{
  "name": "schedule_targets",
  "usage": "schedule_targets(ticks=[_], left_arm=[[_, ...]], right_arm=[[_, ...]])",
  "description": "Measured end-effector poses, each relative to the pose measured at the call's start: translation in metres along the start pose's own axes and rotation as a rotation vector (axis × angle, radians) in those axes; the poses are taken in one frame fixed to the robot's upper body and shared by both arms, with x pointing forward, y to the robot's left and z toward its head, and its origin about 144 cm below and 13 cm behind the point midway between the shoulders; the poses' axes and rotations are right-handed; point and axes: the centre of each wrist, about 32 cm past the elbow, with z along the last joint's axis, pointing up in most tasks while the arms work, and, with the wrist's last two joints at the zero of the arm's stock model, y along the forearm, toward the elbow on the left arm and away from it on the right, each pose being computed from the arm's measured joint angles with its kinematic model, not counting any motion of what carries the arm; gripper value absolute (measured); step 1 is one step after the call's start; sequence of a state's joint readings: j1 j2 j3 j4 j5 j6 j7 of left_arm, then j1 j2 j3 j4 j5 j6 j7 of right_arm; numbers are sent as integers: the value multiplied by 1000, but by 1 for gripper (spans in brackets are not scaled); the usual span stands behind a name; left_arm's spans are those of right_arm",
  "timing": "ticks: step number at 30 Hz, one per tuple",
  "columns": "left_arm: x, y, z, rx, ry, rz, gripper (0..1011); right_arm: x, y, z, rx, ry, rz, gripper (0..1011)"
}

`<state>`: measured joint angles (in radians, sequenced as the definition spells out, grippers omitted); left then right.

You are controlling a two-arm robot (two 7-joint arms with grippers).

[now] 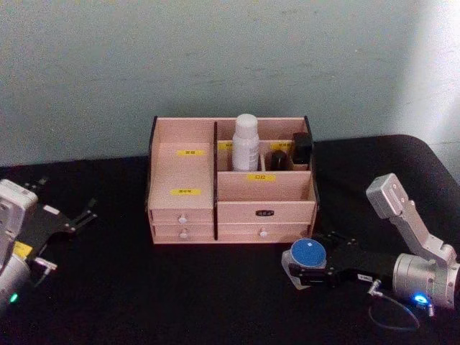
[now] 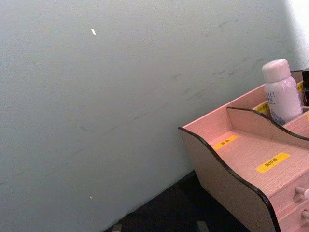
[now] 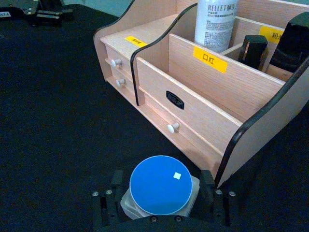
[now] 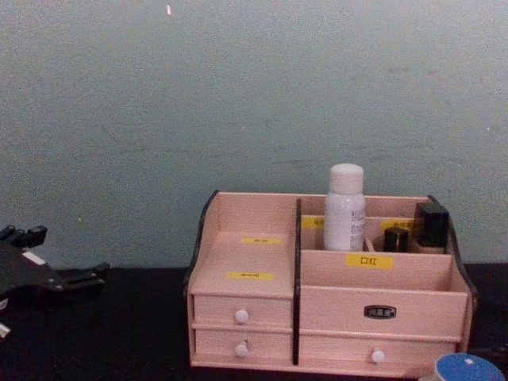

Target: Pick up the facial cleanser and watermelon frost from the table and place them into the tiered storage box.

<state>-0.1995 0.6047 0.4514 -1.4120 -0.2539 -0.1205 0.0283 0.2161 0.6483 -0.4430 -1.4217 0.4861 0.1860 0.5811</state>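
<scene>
Overhead, the right gripper (image 1: 307, 264) sat open around a blue-lidded jar (image 1: 307, 252) just before the right front corner of the tiered storage box (image 1: 187, 172), while the left gripper (image 1: 68, 208) rested well off to the left, fingers spread. From the left wrist, a white bottle (image 2: 282, 92) stood in a rear compartment. The right wrist showed fingers (image 3: 208, 186) flanking the jar. Chest-on, its lid peeked in at lower right.

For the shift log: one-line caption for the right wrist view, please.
Right gripper open around the blue-lidded jar in front of the tiered storage box, white bottle already inside.
</scene>
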Motion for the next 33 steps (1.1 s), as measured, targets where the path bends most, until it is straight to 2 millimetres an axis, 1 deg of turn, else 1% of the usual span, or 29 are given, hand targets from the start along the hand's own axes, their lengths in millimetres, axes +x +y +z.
schedule_targets(ticks=[33], left_arm=[[0,0,0,0,0,0,1001]], right_arm=[[-1,-1,1,-6,-9,-10,1000]])
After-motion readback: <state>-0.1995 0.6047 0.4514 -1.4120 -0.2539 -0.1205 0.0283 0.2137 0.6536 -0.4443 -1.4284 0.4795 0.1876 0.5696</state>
